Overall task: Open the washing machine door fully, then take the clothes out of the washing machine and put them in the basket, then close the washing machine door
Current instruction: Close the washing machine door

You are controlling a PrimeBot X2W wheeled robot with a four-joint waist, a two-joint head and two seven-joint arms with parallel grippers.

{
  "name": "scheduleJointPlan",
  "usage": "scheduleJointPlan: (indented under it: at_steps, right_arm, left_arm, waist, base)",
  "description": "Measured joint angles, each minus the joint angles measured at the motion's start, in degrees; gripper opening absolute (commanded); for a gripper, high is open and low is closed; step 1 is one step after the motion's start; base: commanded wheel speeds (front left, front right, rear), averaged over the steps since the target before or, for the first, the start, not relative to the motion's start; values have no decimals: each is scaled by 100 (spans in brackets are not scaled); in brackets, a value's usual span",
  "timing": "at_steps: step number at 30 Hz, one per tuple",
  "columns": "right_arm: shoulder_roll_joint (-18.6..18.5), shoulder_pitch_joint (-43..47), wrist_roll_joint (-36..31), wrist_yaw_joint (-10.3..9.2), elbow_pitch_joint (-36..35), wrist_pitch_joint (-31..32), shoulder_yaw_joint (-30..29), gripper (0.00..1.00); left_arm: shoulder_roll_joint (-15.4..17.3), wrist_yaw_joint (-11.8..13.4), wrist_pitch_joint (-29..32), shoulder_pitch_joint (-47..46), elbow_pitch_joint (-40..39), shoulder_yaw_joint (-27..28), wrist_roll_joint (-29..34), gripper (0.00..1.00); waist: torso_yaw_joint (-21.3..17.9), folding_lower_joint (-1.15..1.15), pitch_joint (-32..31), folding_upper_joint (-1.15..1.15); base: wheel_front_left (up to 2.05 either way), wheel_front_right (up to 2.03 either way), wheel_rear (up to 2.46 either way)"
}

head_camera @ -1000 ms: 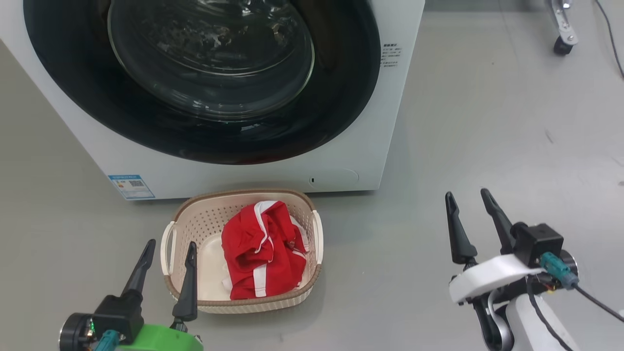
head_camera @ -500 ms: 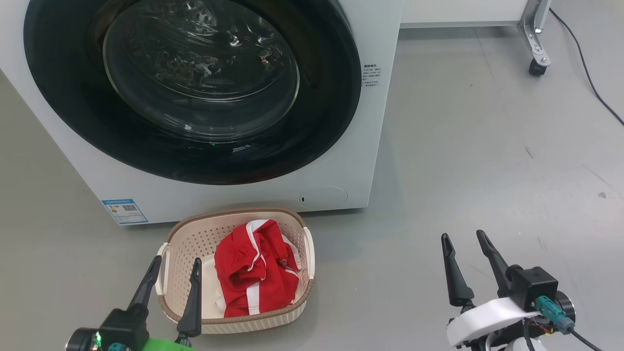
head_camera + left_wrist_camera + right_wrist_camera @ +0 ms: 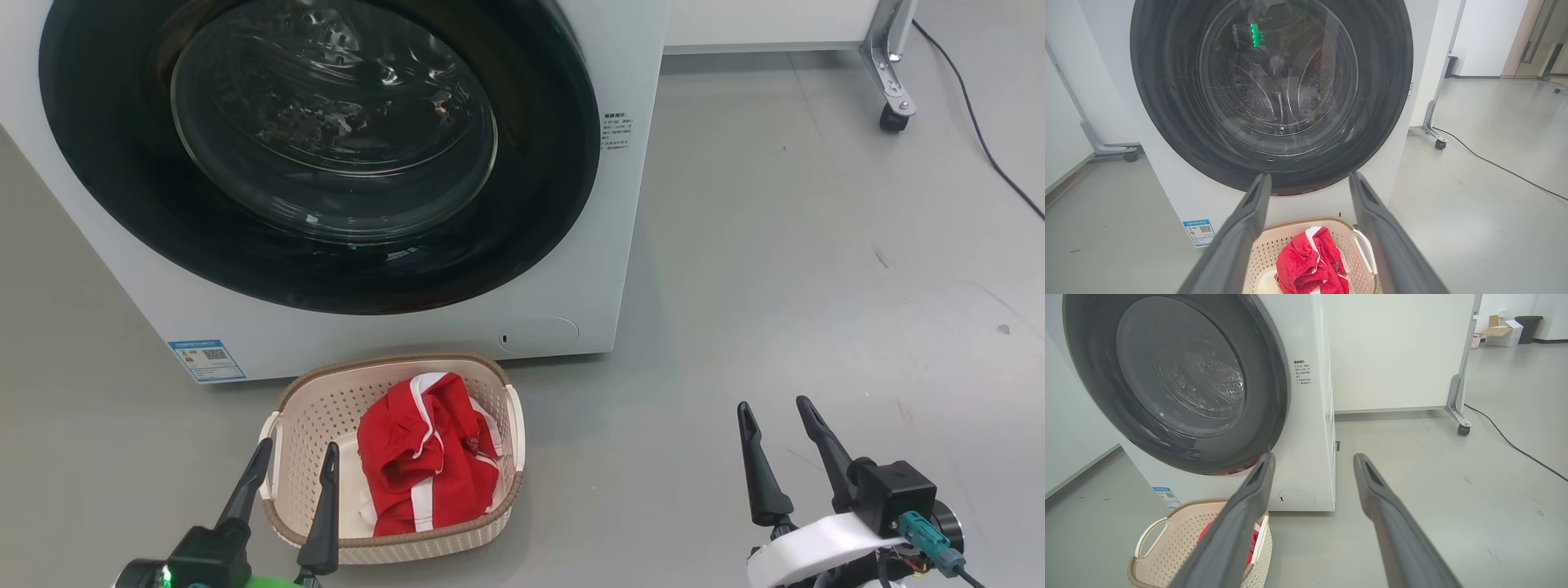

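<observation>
The white washing machine [image 3: 629, 245] stands ahead, and its round black door [image 3: 539, 188] lies flush against the front, the steel drum showing through the glass [image 3: 1278, 81]. On the floor in front sits the cream basket [image 3: 392, 365] holding the red clothes [image 3: 424, 474] with white trim. My left gripper [image 3: 299, 447] is open at the basket's near left corner, nothing between its fingers [image 3: 1253, 212]. My right gripper [image 3: 772, 403] is open over bare floor to the right of the basket, also with nothing in it [image 3: 1314, 455].
A blue label [image 3: 206, 360] sits at the machine's lower left corner. Behind and right of the machine stands a white panel on a wheeled metal leg [image 3: 891, 122], with a black cable [image 3: 996, 163] trailing over the grey floor. Open floor lies to the right.
The head camera has shifted, so the machine and basket sit lower and further left in the picture. Both grippers stay open. The door and clothes are unchanged.
</observation>
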Motion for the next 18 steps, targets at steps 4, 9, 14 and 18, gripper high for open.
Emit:
scheduleJointPlan:
  at_steps: [4, 9, 14, 18]
  right_arm:
    - [0, 29, 0, -36, -36, 0, 2, 100]
    - [1, 71, 1, -36, -69, 0, 21, 100]
    - [1, 97, 2, -41, -121, 0, 38, 100]
    - [2, 105, 4, -42, -145, 0, 51, 100]
  left_arm:
    - [0, 1, 0, 1, -14, 1, 0, 100]
    - [0, 2, 0, 2, -25, 2, 0, 100]
    - [4, 2, 0, 3, -34, -7, 1, 100]
    - [5, 2, 0, 4, -34, -20, 2, 100]
  waist:
    - [4, 0, 6, 0]
    - [3, 0, 0, 0]
    - [-6, 0, -19, 0]
    - [-6, 0, -36, 0]
  base:
    - [0, 0, 0]
    - [0, 0, 0]
    - [0, 0, 0]
    - [0, 0, 0]
